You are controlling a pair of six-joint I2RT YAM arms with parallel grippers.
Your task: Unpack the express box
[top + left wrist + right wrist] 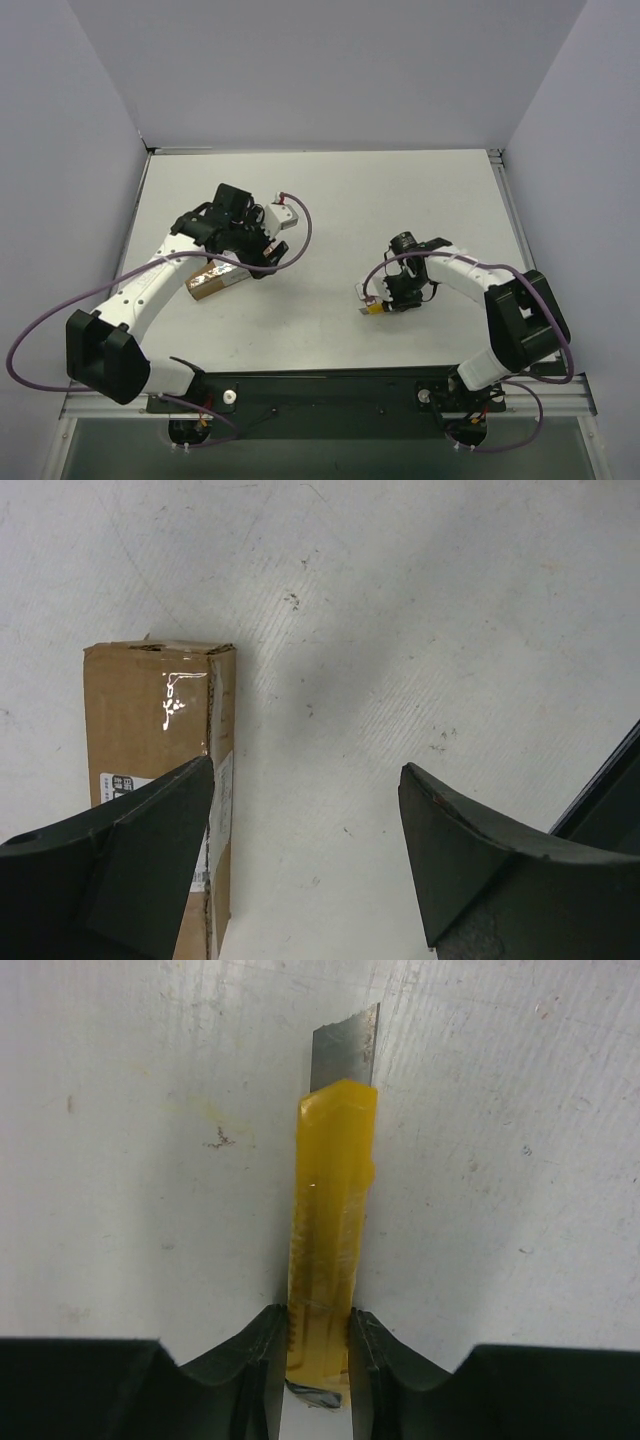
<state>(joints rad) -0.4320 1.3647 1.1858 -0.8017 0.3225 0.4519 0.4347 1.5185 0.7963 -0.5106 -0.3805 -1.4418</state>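
1. The left hand [305, 770] is spread wide above the desk [420, 600] and holds nothing.
2. The express box [150, 710] lies flat on the desk, closed. It sits partly under one finger [150, 820] of that hand, with its taped end reaching past the fingertip. The other finger hangs over bare desk.
3. The right hand [318, 1325] pinches a yellow utility knife [330, 1210]. The knife's blade [345, 1050] sticks out ahead of the fingertips, well apart from the box.

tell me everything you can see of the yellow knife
The knife has a slim, see-through yellow plastic body with a grey metal blade pushed out at its tip, the end cut at a slant. The right arm's fingers clamp its rear end from both sides. It points away from the wrist, over the white table.
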